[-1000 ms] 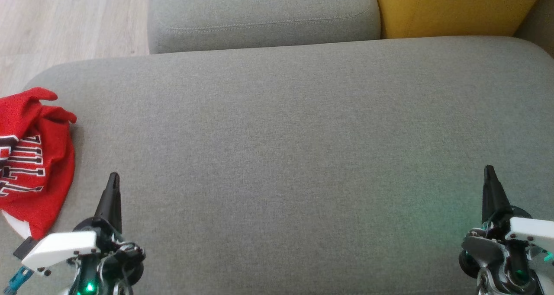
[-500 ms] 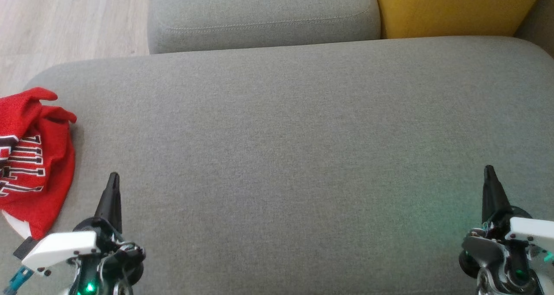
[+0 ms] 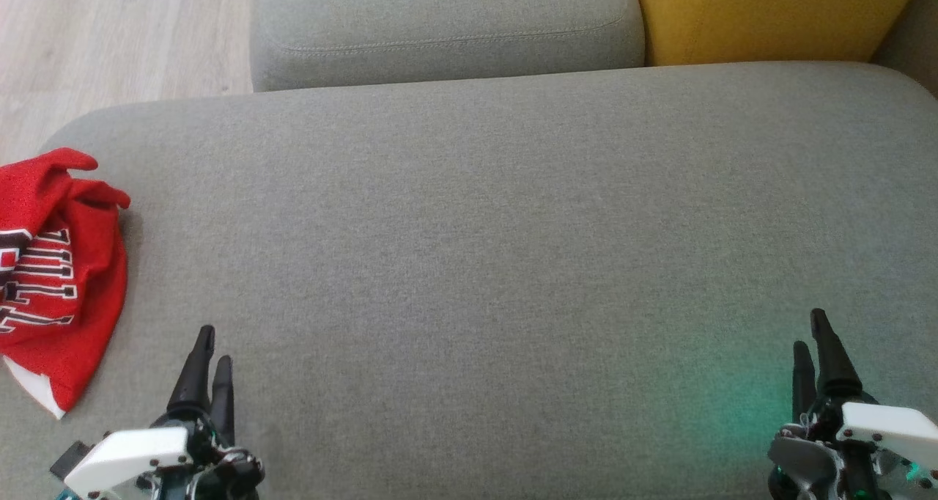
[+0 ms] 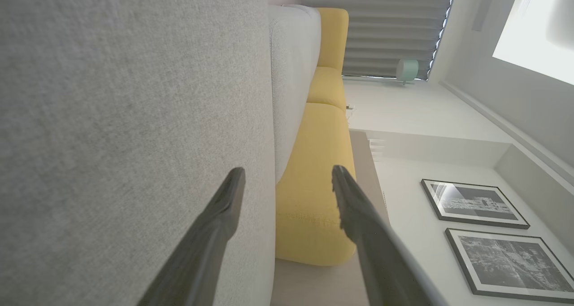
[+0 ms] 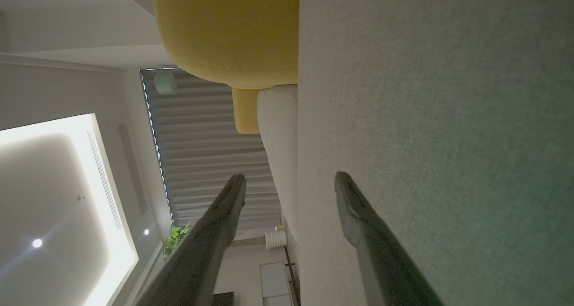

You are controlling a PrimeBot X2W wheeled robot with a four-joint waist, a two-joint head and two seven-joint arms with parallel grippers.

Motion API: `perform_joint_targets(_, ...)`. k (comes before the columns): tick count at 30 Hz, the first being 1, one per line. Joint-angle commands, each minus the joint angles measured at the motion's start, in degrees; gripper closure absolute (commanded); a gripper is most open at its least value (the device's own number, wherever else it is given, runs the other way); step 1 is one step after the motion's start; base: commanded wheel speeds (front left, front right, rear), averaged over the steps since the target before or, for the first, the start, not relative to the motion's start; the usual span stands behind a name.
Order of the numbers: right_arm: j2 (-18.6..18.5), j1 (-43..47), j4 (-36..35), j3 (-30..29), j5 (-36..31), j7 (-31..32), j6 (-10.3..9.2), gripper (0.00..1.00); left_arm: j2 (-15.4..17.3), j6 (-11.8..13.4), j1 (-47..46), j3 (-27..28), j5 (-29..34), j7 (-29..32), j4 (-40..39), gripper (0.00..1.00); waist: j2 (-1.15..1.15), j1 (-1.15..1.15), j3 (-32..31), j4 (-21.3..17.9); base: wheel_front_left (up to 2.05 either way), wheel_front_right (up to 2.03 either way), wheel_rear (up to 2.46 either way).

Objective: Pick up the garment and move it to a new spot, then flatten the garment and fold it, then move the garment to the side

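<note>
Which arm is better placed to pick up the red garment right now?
Left. The red garment lies crumpled at the left edge of the grey seat cushion, just beside the left gripper, whose jaws stand open. The right gripper, also open, sits at the far right, across the cushion.

Left pincer (image 3: 215,344): two long matte-black fingers (image 4: 210,234), slim, tapering to rounded points. At base of fingers, white cover (image 3: 124,460): angular pale plate, small dark screws near edges. Beside white cover, inboard: black hub (image 3: 231,474), thin wires. Right pincer (image 3: 808,329): same dark tapered fingers. Matching cover (image 3: 887,427) white, dark screws. Beside it, inboard: grey metal joint (image 3: 799,460). Beneath it: teal-green lamp glow.
</note>
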Motion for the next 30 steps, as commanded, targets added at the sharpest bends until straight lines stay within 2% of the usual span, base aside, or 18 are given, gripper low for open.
perform_joint_targets(1, -0.53, -2.76, -2.3, 0.45, -0.91, -0.8, 0.0, 0.0, 0.68, -0.21, -3.23, -0.27, 1.02, -0.66, -2.29, 0.0, 0.0, 0.0, -0.01, 0.03, 0.0, 0.0, 0.0)
perform_joint_targets(7, -1.28, -3.33, -2.75, 1.35, -3.93, -2.04, -0.01, 0.0, 1.18, -0.24, -3.92, -1.14, 3.84, -1.88, -2.88, 0.0, 0.0, 0.0, -0.04, 0.11, 0.0, 0.0, 0.0)
perform_joint_targets(30, -1.78, -3.71, -8.19, 3.26, -24.29, -4.26, -0.01, 0.0, 0.84, -0.33, -4.64, -2.31, 25.93, -5.57, -8.93, 0.0, 0.0, 0.0, -0.53, 0.43, 0.0, 0.0, 0.0)
